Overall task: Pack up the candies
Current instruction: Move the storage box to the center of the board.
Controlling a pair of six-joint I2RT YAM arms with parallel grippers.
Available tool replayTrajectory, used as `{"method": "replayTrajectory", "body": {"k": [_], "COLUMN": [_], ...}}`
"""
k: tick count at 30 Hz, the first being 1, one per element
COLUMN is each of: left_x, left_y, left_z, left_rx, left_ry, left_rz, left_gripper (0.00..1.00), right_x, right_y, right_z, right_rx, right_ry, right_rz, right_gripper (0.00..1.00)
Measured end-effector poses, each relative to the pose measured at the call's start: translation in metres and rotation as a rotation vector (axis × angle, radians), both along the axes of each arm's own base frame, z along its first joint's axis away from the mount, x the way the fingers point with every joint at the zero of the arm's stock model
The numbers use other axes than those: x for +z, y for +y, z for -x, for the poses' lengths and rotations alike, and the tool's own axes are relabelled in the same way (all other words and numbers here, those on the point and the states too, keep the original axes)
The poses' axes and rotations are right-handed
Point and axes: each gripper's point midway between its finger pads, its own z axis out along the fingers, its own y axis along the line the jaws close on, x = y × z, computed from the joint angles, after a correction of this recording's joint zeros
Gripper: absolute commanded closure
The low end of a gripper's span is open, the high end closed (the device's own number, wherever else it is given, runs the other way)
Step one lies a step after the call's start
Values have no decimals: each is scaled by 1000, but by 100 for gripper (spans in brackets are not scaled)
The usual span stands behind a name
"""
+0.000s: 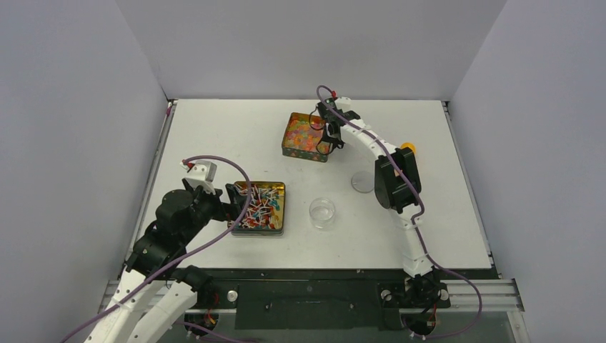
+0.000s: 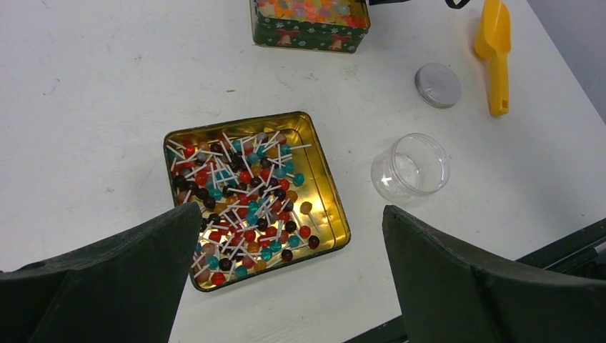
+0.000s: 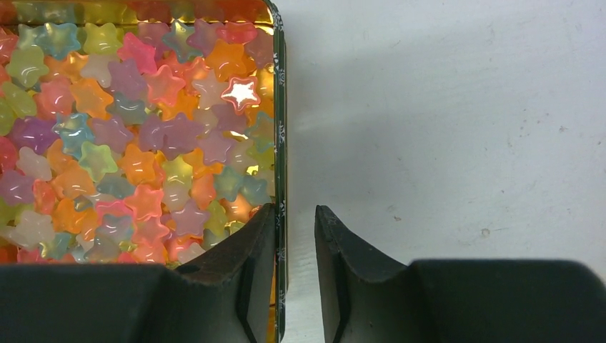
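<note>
Small lollipop candies [image 2: 239,200] fill a flat gold tin [image 2: 325,186], shown in the top view too [image 1: 280,187]. My left gripper [image 2: 291,214] hangs wide open above that tin's near edge, holding nothing; from the top it sits at the tin's left side [image 1: 234,200]. Star-shaped candies [image 3: 128,128] fill a green tin [image 3: 280,143] at the back [image 1: 286,146]. My right gripper [image 3: 294,209] straddles this tin's right wall. One finger [image 3: 250,243] is inside, against the wall. The other finger [image 3: 336,243] is outside with a narrow gap.
A clear open jar [image 1: 322,213] stands right of the gold tin, also in the left wrist view [image 2: 411,166]. Its round lid [image 2: 437,85] lies behind it. An orange scoop [image 2: 494,50] lies at the right, mostly hidden by my right arm in the top view [image 1: 407,148].
</note>
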Motion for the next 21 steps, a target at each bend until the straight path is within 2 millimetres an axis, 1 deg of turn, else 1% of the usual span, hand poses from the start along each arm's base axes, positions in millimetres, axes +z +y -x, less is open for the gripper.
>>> {"method": "replayTrajectory", "body": {"k": [1, 3, 6, 7, 17, 21], "left_x": [0, 0, 0, 0, -1, -1], "left_y": [0, 1, 1, 1, 2, 2], "left_z": [0, 0, -1, -1, -2, -2], "left_rx": [1, 2, 4, 5, 10, 12], "left_ry": [0, 0, 1, 1, 3, 6], "left_rz": [0, 1, 1, 1, 0, -2], "left_gripper": [4, 4, 4, 4, 4, 4], "right_x": [0, 0, 0, 0, -1, -2], "right_y": [0, 2, 3, 3, 2, -6], "right_z": [0, 0, 0, 0, 2, 14], "right_rx": [2, 10, 20, 21, 48, 79], "right_ry": [0, 1, 1, 1, -10, 2], "right_rz": [0, -4, -7, -7, 4, 33], "right_gripper": [88, 95, 97, 100, 100, 100]}}
